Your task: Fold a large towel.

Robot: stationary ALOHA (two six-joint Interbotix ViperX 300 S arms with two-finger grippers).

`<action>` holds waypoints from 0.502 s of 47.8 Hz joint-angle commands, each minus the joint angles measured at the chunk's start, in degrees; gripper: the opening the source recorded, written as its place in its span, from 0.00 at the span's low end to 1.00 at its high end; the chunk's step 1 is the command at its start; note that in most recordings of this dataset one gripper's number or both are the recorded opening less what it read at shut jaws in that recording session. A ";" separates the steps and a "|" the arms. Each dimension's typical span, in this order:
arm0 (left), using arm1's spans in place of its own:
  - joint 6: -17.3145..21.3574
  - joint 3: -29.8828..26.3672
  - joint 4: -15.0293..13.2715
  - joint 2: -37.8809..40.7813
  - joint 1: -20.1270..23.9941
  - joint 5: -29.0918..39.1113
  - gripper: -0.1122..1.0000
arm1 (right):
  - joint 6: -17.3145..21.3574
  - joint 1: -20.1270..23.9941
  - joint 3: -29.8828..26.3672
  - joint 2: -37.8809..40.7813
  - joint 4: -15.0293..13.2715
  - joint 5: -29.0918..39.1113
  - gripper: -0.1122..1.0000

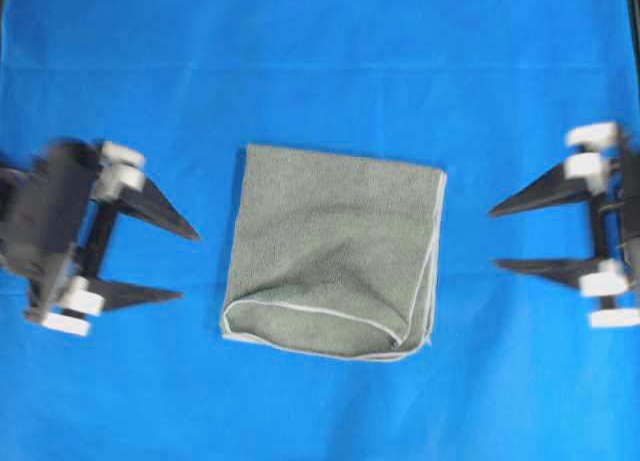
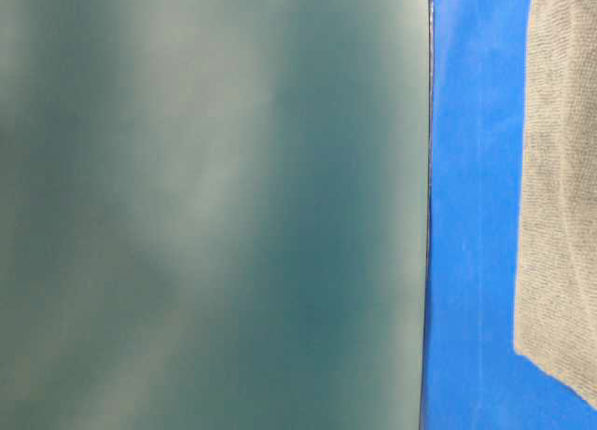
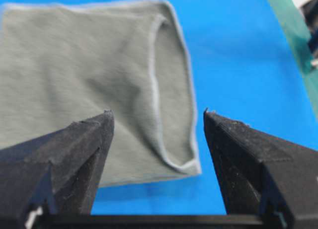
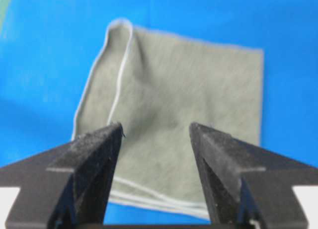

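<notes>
The grey-green towel [image 1: 335,251] lies folded into a rough square in the middle of the blue sheet, its pale hem showing along the near and right edges. It also shows in the table-level view [image 2: 560,187], the left wrist view [image 3: 94,85] and the right wrist view [image 4: 184,114]. My left gripper [image 1: 190,266] is open and empty. My right gripper [image 1: 492,239] is open and empty. Its jaws stand wide in the right wrist view [image 4: 155,124], as do the left ones in the left wrist view [image 3: 156,112].
The bright blue sheet [image 1: 320,61] covers the whole table. A blurred grey-green surface [image 2: 205,206] fills most of the table-level view. A greenish strip [image 3: 293,35] runs along the sheet's edge at the upper right of the left wrist view.
</notes>
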 commanded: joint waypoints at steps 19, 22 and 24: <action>-0.26 17.84 -0.26 -25.84 7.91 -4.92 0.72 | 1.58 -5.63 17.14 -27.60 -4.92 -6.86 0.63; -0.53 20.74 -0.44 -28.74 8.79 -5.63 0.72 | 2.99 -8.35 19.86 -30.15 -4.92 -8.17 0.63; -0.70 22.41 -0.44 -30.32 9.14 -6.24 0.72 | 3.60 -9.76 21.27 -31.20 -4.92 -8.70 0.63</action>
